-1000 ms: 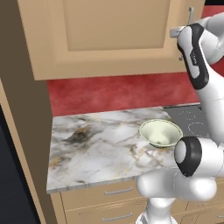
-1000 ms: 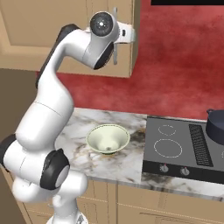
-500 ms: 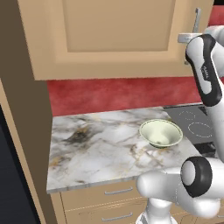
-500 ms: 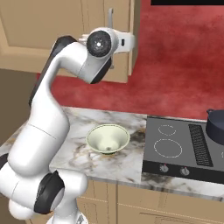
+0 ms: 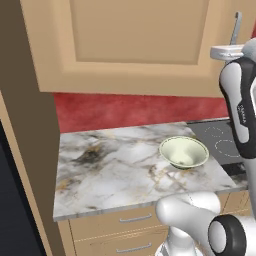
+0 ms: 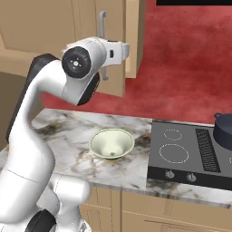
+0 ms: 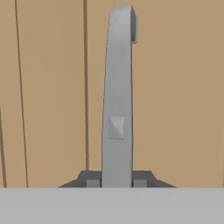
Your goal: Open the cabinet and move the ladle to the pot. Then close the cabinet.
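As a second ago: arm raised, wrist level with the cabinet point(image 5: 135, 45) handle point(image 7: 117, 100). Gripper point(image 7: 117, 183) clamped on that grey bar, a dark fingertip point(image 7: 92, 182) pressed to each side of it in the hand view. Door visibly swung partly out.

Around it: marbled white counter point(image 5: 110, 170) under the wall cabinet, red backsplash point(image 6: 181, 68) behind. Pale green bowl point(image 6: 111, 144) sitting alone on the marble, near the cooktop point(image 6: 190, 156), unmoved across the frames. Black cooktop just to the bowl's right in the right base view, two knobs on its front edge. Low tan drawers point(image 5: 115, 227) with short handles beneath the counter.

Pot point(image 6: 224, 129): dark blue-grey, on the far right of the cooktop, cut off by the edge of the right base view, so just a slice of its side and one small handle visible. In the left base view, handle's top end poking up behind the white wrist, the rest covered by the arm. Top of the cabinet cropped in both base views. Ladle's whereabouts: cannot tell, door panel covering the cabinet's inside.
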